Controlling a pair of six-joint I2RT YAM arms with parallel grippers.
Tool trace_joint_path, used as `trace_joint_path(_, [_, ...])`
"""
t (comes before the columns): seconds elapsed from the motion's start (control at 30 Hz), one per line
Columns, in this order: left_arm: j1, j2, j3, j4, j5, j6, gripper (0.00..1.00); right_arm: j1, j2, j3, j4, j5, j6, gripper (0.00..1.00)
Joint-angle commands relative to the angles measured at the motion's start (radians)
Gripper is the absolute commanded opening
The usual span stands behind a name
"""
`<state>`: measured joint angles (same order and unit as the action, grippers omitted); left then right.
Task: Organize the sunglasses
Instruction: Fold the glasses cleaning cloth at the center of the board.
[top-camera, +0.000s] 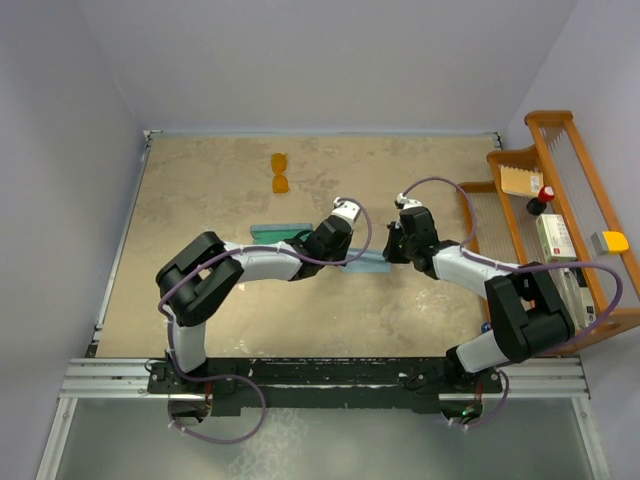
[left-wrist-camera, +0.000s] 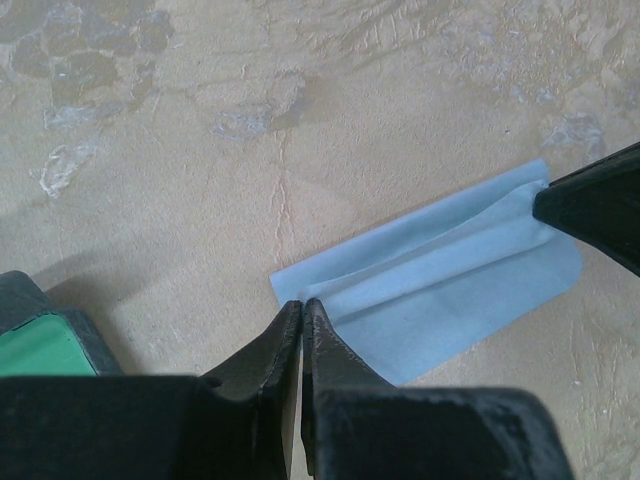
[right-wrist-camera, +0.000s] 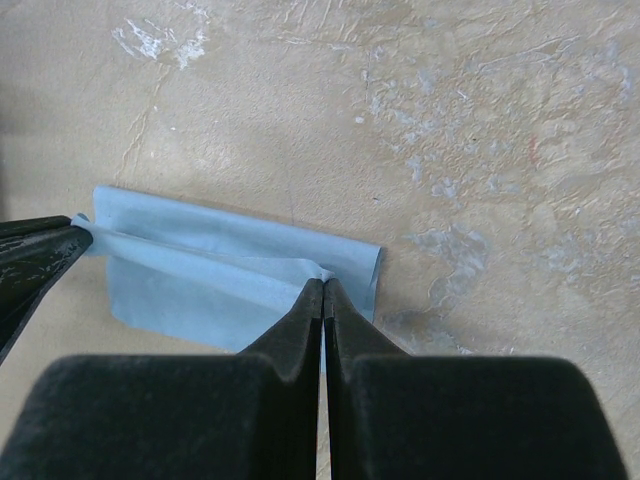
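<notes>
Pale blue cloth, creased, on tabletop. Left claw pinches one end and right claw the opposite end, both pressed tight on the fabric. Orange sunglasses lie well beyond left claw, apart from both, past teal-lined case.

Orange sunglasses, pale blue cloth, mottled beige table

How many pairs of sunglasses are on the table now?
1. The sunglasses lie at the table's far side, beyond both arms, apart from the case. The left arm covers part of the case, so another pair could hide there.
</notes>
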<state>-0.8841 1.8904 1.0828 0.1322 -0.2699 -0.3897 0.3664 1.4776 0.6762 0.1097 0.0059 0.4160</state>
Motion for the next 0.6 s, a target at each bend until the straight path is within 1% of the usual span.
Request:
trace_joint_path(0.0, [-0.003,-0.056,0.005,0.013,-0.002,0.035,0.0,0.004,-0.04,-0.008,-0.002,0.0,0.0,0.0])
trace_joint_path(0.17, [-0.003,-0.069,-0.03,0.042,0.019,0.036,0.0,0.009,-0.045,-0.015,-0.005,0.0,0.0,0.0])
trace_joint_path(0.57, [-0.002,-0.071,-0.052,0.07,0.048,0.035,0.0,0.022,-0.05,-0.029,-0.007,0.015,0.001,0.0])
